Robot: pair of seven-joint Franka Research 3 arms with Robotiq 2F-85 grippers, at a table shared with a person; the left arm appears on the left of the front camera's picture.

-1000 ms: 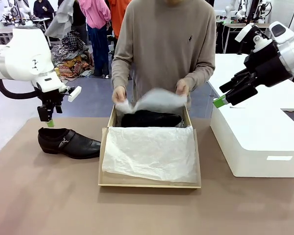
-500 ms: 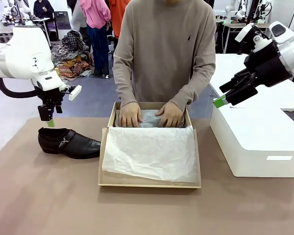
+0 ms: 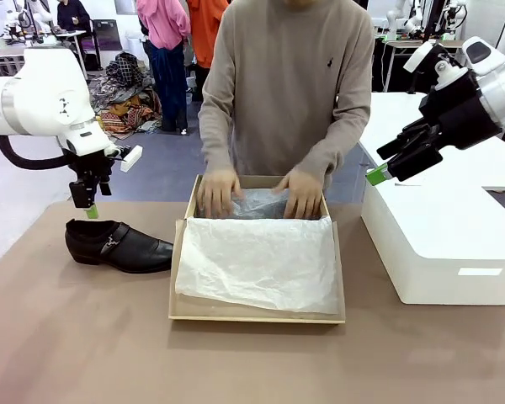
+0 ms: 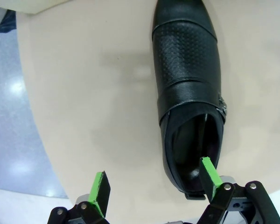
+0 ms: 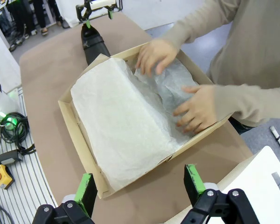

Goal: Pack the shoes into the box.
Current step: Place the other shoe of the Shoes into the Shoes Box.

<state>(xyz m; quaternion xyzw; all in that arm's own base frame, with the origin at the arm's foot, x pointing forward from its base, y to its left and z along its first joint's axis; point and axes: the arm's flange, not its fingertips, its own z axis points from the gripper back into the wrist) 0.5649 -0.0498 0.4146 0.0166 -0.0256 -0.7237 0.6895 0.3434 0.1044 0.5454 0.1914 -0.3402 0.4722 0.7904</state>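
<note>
In the front view, the job looked to be a pick on the lone shoe [image 3: 118,246], lying on its sole on the table [image 3: 84,337] just left of the box [image 3: 257,318], toe towards the box. The left gripper [image 3: 86,206] hung right above its heel end, jaws apart, holding nothing and clear of the leather. The right gripper [image 3: 383,162] was parked high over the white block [image 3: 438,244], also spread and empty. The person's hands [image 3: 219,192] pressed tissue paper [image 3: 257,261] down at the far end of the box, so I'd say the carry should wait until they were out. In the left wrist view, one of the left gripper's green pads [image 4: 209,173] sat over the shoe's opening at the heel while the other was over bare table. To my eye that favoured a straight drop, one finger inside the collar and one outside, pinching the side wall rather than the glossy upper, which could slip. In the right wrist view, the right gripper's fingers stood wide with nothing between them, looking down on the open box; tissue covered most of its floor, both hands lay flat on the crumpled sheet at one end, and the shoe sat beyond the far corner — outside the box, not yet packed.
</note>
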